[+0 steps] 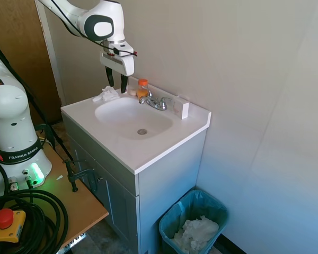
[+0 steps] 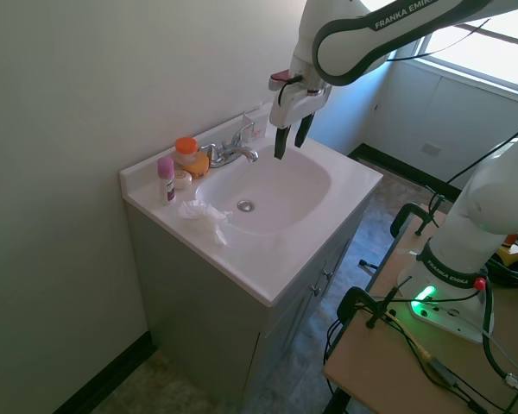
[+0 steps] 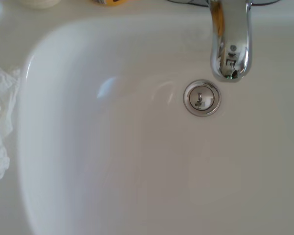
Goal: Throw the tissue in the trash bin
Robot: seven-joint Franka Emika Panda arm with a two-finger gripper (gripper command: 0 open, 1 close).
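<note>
White and crumpled, the tissue (image 2: 203, 215) lies on the surface (image 2: 328, 226) at the basin's (image 2: 276, 194) rim, on the side away from the trash bin (image 1: 193, 221) on the floor. The pincer (image 2: 290, 143) hangs above the basin near the tap (image 2: 233, 150), fingers parted and empty. The tissue lies sideways across the basin and lower, well apart.

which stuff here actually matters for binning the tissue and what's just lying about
For the job:
- tissue on the counter beside the basin
- trash bin on the floor by the cabinet
- gripper, jaws open, empty, above the sink

Just lying about:
- faucet
- orange-capped bottle
- pink-capped tube
- white box
</note>
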